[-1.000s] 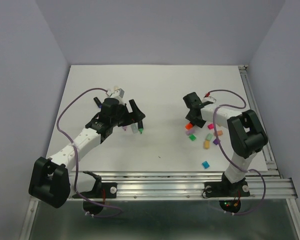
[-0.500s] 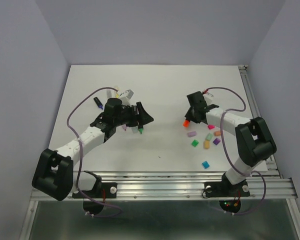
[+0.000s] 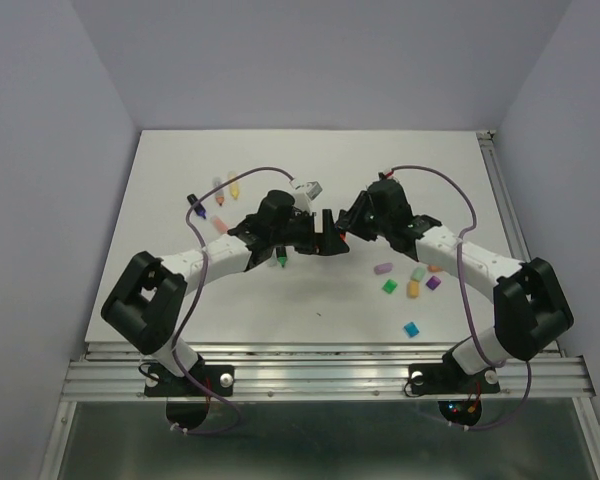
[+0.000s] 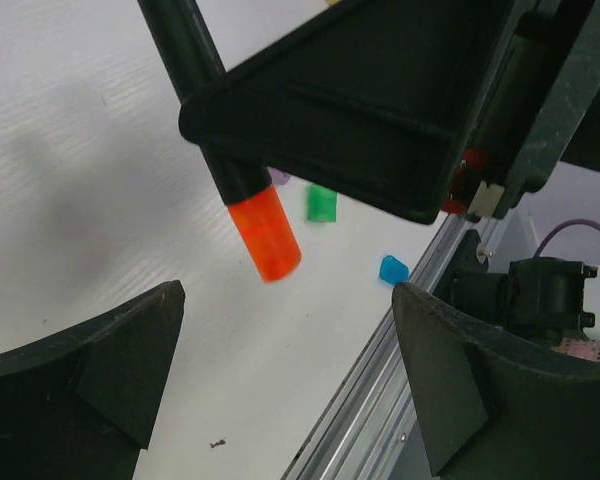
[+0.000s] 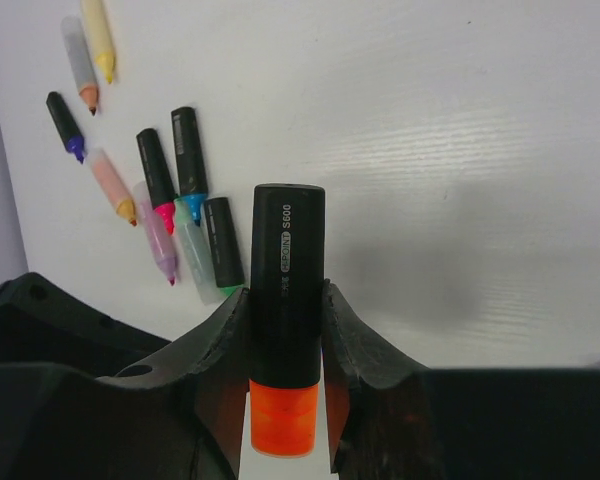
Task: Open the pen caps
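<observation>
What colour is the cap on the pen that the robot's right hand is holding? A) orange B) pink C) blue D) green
A: the right gripper is shut on a black pen, and the cap on its end is orange.

An orange cap [image 4: 265, 237] sits on a black pen [image 4: 185, 50].
</observation>
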Controlling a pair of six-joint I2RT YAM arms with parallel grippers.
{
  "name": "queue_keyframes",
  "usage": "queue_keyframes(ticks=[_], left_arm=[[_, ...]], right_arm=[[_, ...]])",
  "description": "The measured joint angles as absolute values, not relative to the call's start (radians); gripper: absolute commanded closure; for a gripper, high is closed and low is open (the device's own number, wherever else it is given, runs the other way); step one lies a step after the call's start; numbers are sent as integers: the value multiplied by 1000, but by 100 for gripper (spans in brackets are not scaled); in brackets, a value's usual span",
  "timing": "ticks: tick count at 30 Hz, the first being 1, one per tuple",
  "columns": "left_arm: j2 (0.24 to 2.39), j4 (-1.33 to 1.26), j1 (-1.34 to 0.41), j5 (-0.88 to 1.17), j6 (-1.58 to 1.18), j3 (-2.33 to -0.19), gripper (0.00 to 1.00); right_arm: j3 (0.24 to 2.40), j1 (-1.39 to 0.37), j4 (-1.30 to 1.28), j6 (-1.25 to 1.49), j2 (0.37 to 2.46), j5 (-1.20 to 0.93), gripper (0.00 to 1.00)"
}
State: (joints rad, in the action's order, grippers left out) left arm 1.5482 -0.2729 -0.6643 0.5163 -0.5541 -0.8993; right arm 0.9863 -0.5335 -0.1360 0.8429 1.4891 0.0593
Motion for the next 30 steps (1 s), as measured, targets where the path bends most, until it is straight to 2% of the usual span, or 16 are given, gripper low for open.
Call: queue_keyframes(ticks=[9, 12, 15, 18, 19, 21, 22, 25, 28, 29, 30], left_arm=[[1594, -270, -668, 487, -558, -934, 17], [1595, -266, -677, 471, -558, -934, 32], [1595, -262, -680, 460, -559, -934, 40], [1595, -252, -686, 456, -559, -939, 56], [1595, -249, -687, 454, -560, -942, 68], [1595, -237, -688, 441, -557, -945, 83], [1595, -218, -686, 423, -559, -946, 100], [1599, -211, -681, 414, -568, -950, 100], [1599, -208, -682, 414, -567, -951, 100], [1599, -210, -683, 413, -567, -951, 100], [1599, -210, -683, 411, -567, -951, 100]], right_arm=[[955, -566, -64, 909, 1489, -23, 84], [950, -572, -43, 925, 1489, -38, 84], [950, -585, -29, 933, 1485, -42, 84], [950, -595, -24, 939, 1485, -41, 84], [950, -596, -22, 940, 1485, -41, 84], [950, -597, -16, 942, 1483, -39, 84], [950, -596, -14, 943, 1478, -36, 84], [950, -597, -13, 943, 1472, -24, 83], [950, -598, -14, 942, 1472, -22, 73], [950, -598, -14, 942, 1472, -22, 68], [950, -598, -14, 941, 1472, -22, 54]])
